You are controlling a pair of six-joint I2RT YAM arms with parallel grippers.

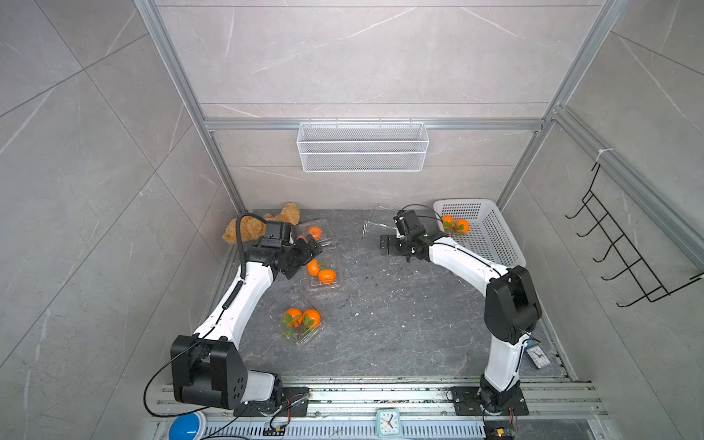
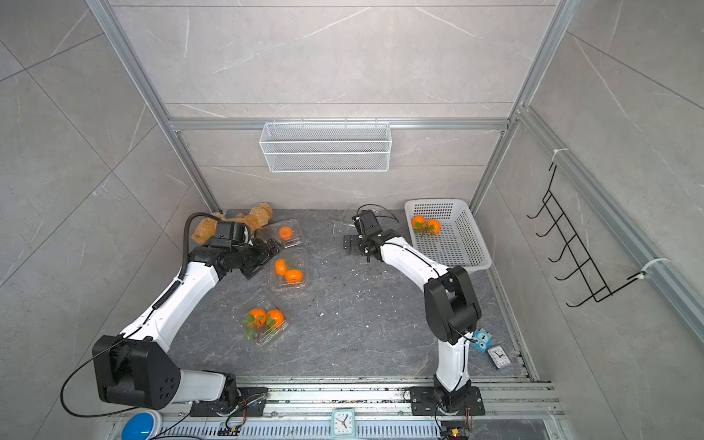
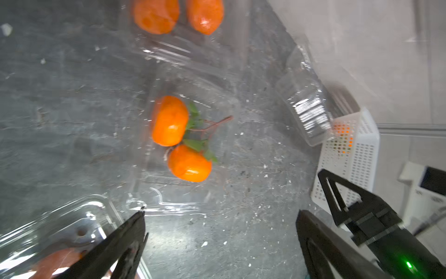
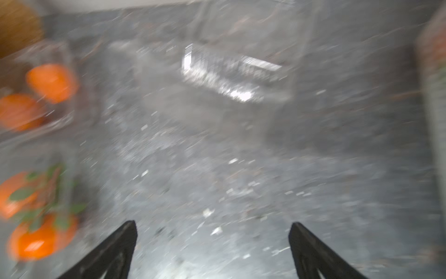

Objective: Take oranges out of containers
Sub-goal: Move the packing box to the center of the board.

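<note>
Near rail: small clock [image 1: 388, 422].
Near container [image 1: 304, 337]: left of centre, two leafy near oranges [image 1: 311, 318] inside.
Left tool [image 1: 304, 257]: wide open, empty, just left of the middle container [image 1: 324, 287] and its middle oranges [image 1: 327, 276].
Right tool [image 1: 386, 245]: wide open, empty, over bare worktop [image 1: 400, 312].
Far left: teddy bear [image 1: 247, 228], far container [image 1: 325, 240] with two far oranges [image 1: 315, 232].
Far right: empty container [image 1: 375, 223] just beyond the right tool; white basket [image 1: 495, 244] holding basket oranges [image 1: 462, 225].
</note>
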